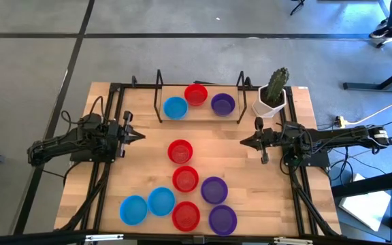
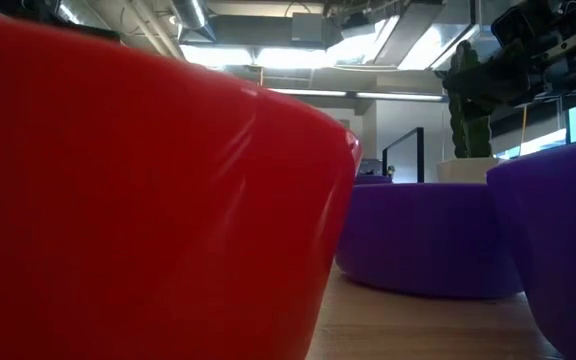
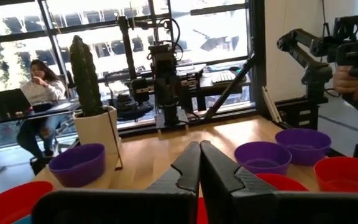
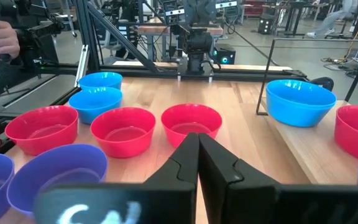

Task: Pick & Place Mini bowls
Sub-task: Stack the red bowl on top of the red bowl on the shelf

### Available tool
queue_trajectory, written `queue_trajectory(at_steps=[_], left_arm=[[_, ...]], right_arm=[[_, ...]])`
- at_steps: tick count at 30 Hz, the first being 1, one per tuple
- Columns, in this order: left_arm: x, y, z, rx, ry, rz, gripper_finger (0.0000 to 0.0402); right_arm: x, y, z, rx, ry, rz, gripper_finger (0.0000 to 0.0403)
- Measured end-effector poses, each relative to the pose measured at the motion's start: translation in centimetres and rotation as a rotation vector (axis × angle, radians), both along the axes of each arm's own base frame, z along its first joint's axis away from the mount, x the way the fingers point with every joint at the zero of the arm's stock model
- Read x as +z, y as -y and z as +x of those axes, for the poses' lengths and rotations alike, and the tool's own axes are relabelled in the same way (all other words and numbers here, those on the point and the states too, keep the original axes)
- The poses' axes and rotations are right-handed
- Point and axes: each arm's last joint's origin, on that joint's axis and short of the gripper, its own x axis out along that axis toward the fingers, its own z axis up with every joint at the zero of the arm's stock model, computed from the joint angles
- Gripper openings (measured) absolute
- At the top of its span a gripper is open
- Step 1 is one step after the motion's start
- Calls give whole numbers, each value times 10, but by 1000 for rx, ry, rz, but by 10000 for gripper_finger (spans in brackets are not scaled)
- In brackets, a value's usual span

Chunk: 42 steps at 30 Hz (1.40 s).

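Resting closed and empty, the left tool and right tool face each other across the wooden tabletop. Three small round plastic bowls, blue, red and purple, sit inside the black wire rack; seven more wait scattered nearer the front edge. No readable writing appears.

You're in a robotics lab: a wooden table on grey concrete floor, more robot rigs at workbenches behind, and a person at a laptop at the frame's left.
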Motion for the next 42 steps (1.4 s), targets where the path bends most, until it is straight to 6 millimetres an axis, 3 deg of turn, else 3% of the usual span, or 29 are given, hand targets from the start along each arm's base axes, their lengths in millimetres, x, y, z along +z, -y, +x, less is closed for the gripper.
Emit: queue_trajectory(at_steps=[42], left_arm=[[1, 0, 0, -3, 11, -7, 10]], right_arm=[[0, -1, 0, 20, 1, -1, 10]])
